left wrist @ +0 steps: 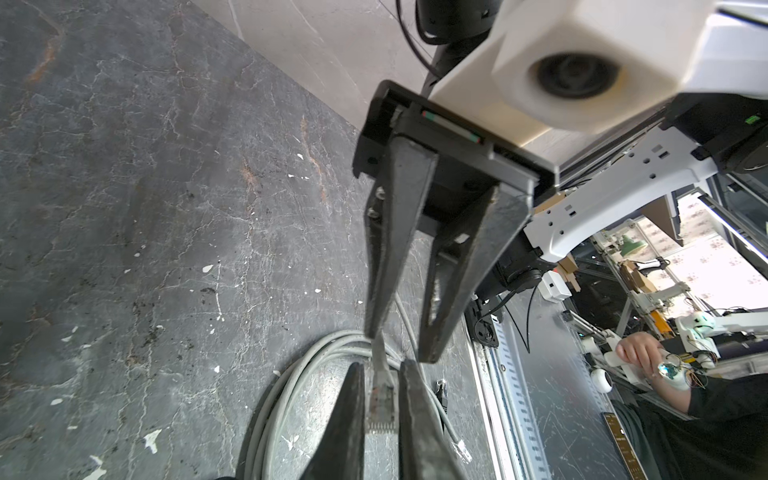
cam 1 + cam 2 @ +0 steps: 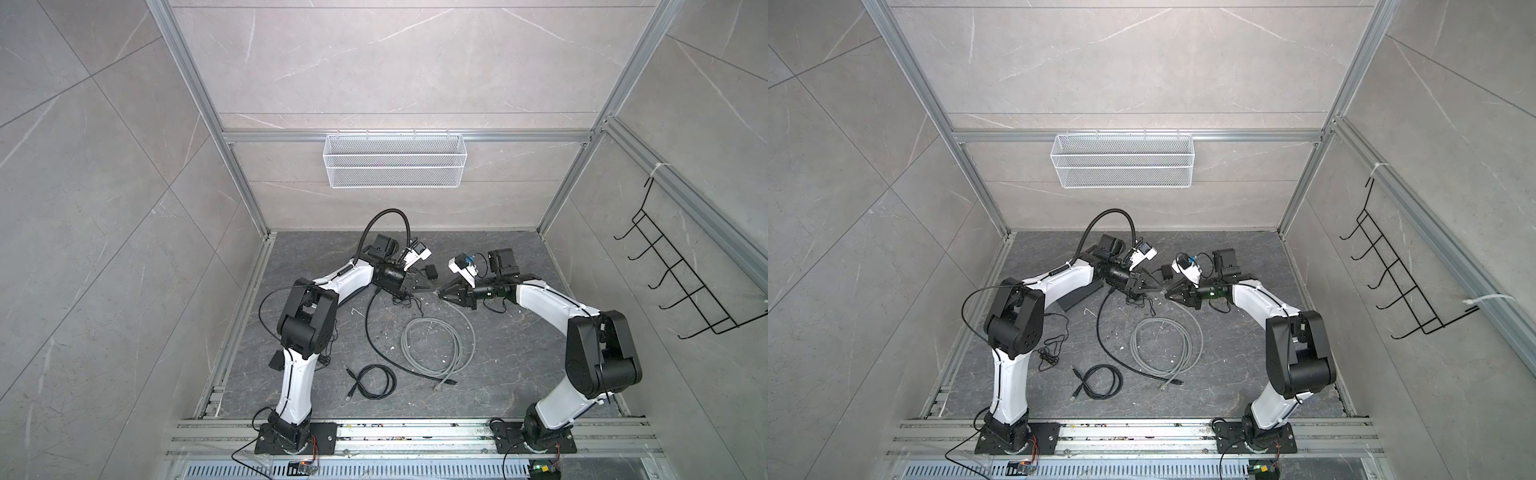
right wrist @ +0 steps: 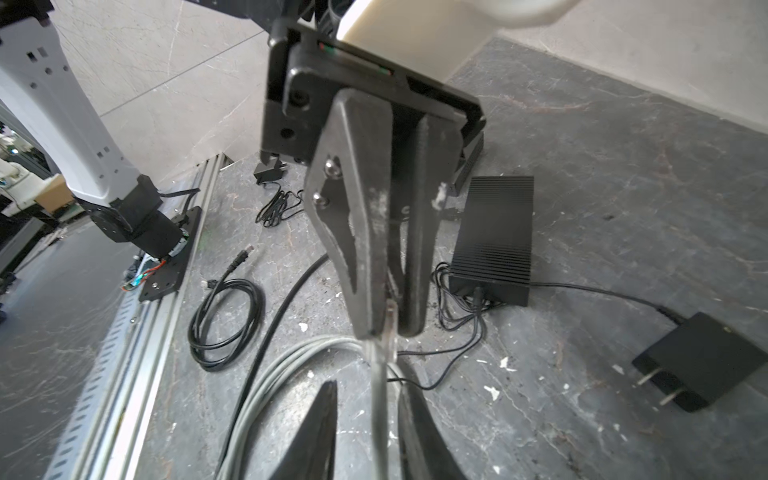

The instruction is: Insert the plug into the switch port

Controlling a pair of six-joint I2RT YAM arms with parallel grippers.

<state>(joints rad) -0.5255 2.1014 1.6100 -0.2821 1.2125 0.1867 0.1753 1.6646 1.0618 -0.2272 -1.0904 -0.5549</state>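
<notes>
My left gripper (image 1: 382,370) is shut on the clear plug (image 1: 380,405) at the end of the grey cable (image 2: 432,345). In both top views it meets my right gripper (image 2: 440,294) tip to tip above the middle of the floor. The right gripper (image 3: 368,376) is open, its jaws standing apart around the grey cable just behind the plug (image 3: 390,324), with a gap beside the cable. The switch (image 3: 494,237) is a black ribbed box on the floor behind the left gripper (image 3: 390,330), partly under the left arm in a top view (image 2: 1079,296). Its ports are hidden.
A black power adapter (image 3: 702,361) lies on the floor, its thin lead running to the switch. A coiled black cable (image 2: 374,380) and the grey cable's other plug (image 2: 440,384) lie nearer the arm bases. A white wire basket (image 2: 395,160) hangs on the back wall.
</notes>
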